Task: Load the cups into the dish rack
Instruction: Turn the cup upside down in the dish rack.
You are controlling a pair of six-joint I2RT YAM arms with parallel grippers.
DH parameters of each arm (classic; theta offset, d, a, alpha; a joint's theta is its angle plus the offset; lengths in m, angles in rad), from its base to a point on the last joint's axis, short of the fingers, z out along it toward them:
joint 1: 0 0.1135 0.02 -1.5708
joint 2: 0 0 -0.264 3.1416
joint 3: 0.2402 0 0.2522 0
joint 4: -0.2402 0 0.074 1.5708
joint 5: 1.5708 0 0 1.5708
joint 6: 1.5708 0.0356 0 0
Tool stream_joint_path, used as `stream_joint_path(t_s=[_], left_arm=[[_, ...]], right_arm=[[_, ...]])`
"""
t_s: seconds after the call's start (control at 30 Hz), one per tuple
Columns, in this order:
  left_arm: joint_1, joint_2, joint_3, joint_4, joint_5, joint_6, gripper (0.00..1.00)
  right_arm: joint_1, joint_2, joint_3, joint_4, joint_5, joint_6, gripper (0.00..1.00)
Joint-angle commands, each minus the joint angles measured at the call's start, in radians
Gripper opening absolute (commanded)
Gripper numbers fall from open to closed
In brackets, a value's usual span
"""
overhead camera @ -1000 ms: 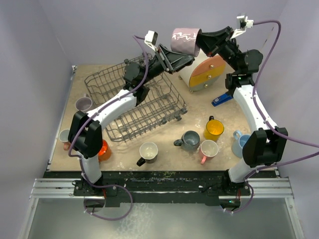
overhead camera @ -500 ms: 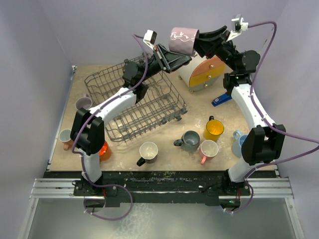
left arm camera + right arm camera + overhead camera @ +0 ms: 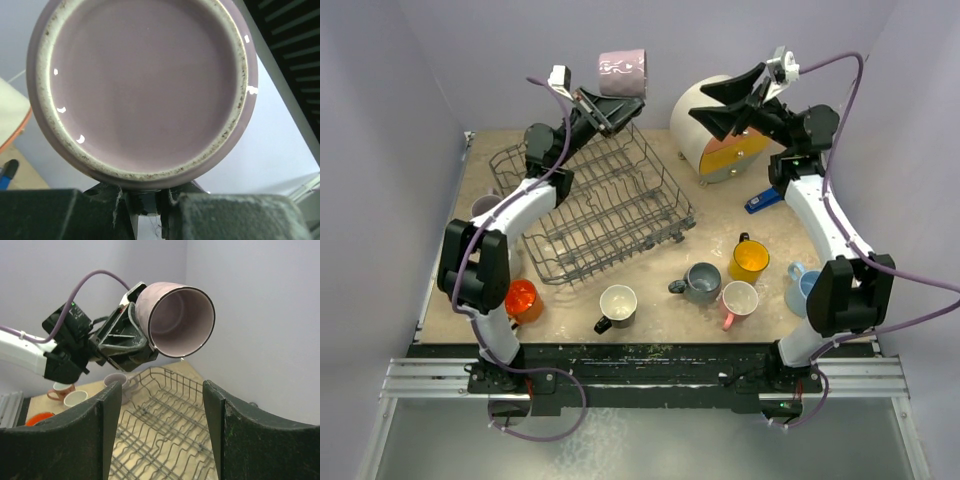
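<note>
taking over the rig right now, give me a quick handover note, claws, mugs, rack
Left claw: shut on a mauve mug, held in the air above the far edge of the rack.
Right claw: open and empty, raised, facing the mug's mouth.
Done: nothing loaded; no mug shows in the rack.
Left: set the held mug into the rack, then load the ones on the table: orange mug, dark-handled white mug, grey mug, yellow mug, pink-handled mug, blue mug, and a second mauve mug left of the rack, partly hidden by the left arm.
</note>
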Motion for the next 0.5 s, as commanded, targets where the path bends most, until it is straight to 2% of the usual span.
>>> stream_joint_path(t_s=[0.0, 0.27, 0.47], left_arm=[[0.030, -0.124, -0.012, 0.027, 0.018, 0.104, 0.00], [0.129, -0.188, -0.041, -0.203, 0.077, 0.292, 0.00], [0.170, -0.203, -0.024, -0.357, 0.103, 0.410, 0.00]], right_arm=[[-0.014, -0.079, 0.003, -0.111, -0.074, -0.173, 0.68], [-0.016, -0.176, -0.006, -0.578, -0.092, -0.604, 0.69], [-0.021, -0.242, -0.039, -0.787, -0.017, -0.802, 0.74]])
